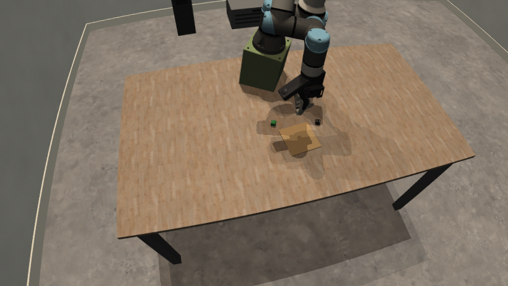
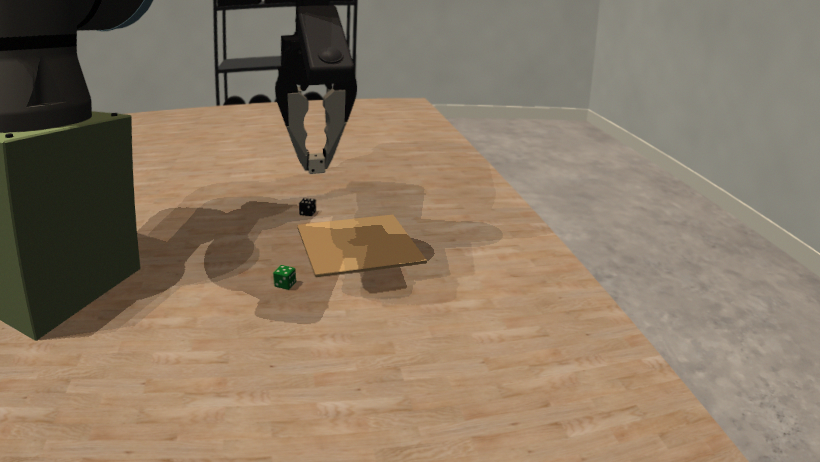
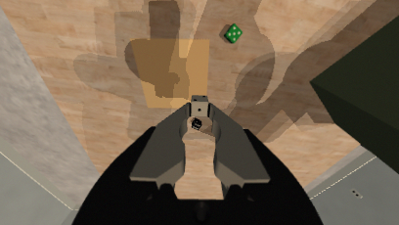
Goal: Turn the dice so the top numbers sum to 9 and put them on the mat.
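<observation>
My gripper (image 1: pixel 299 111) (image 2: pixel 316 162) (image 3: pixel 199 104) is shut on a whitish die (image 2: pixel 316 166) (image 3: pixel 199 106), held in the air above the table, behind the mat in the top view. One pip shows on the die's face towards the wrist camera. A green die (image 1: pixel 273 122) (image 2: pixel 284 277) (image 3: pixel 234 33) sits flat on the table beside the mat, five pips on top. A black die (image 1: pixel 318 121) (image 2: pixel 307 206) (image 3: pixel 196 123) sits on the table off the mat's other side; its top number is too small to tell. The orange-tan mat (image 1: pixel 301 128) (image 2: pixel 321 252) (image 3: pixel 199 54) carries no die.
The green robot base block (image 1: pixel 261 70) (image 2: pixel 74 229) (image 3: pixel 364 93) stands on the table (image 1: pixel 199 160) (image 2: pixel 401 373) behind the dice. Arm shadows fall across the mat and the table around it. A dark shelf rack (image 2: pixel 246 64) stands beyond the table.
</observation>
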